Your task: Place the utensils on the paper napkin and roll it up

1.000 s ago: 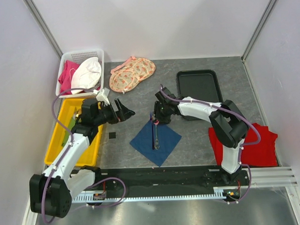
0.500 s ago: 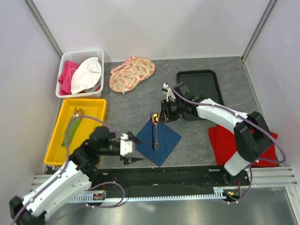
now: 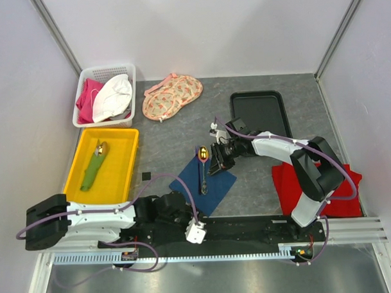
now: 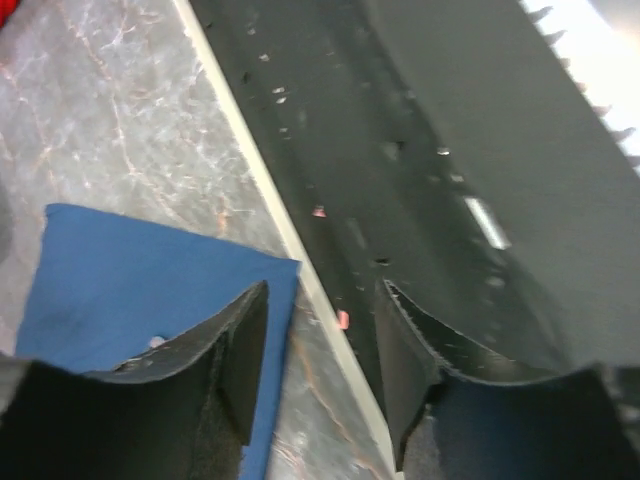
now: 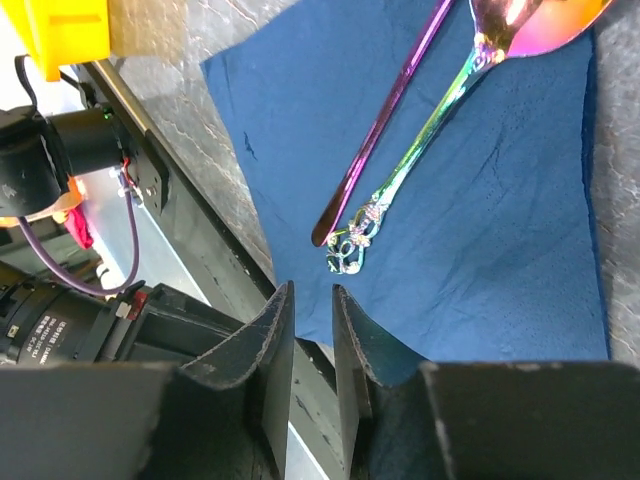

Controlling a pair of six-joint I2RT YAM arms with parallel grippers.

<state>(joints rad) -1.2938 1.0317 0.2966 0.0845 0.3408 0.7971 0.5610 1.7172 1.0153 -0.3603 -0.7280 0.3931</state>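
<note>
The napkin (image 3: 217,179) lies flat on the bench (image 3: 261,176), turned like a diamond, with its near corner close to the black rail (image 3: 262,226). 2 utensils (image 3: 202,175) rest on it side by side. One is a spoon (image 5: 425,145) whose gold bowl overhangs the far corner. The other is a slim purple piece (image 5: 385,115) whose head is cut off in the wrist view.

The napkin looks thin, soft and light, so it will likely crumple or slide on the smooth bench. A shallow pinch at a corner or edge seems the best hold. The utensils look stiff and slick and may skid on the paper as it lifts. Starting the roll from a corner beside the handles should trap them.

The right fingers (image 5: 268,360) hang low over the napkin near the handle ends, drawn close with a narrow slit between them and nothing seen in it. The left fingers (image 4: 235,350) sit at the near corner, moderately spread and holding nothing.

Well to the left, a yellow tray (image 3: 116,181) holds a green thing (image 3: 92,172) with a gold tip; whether it is another utensil cannot be told. A red cloth (image 3: 343,189) lies to the right.
</note>
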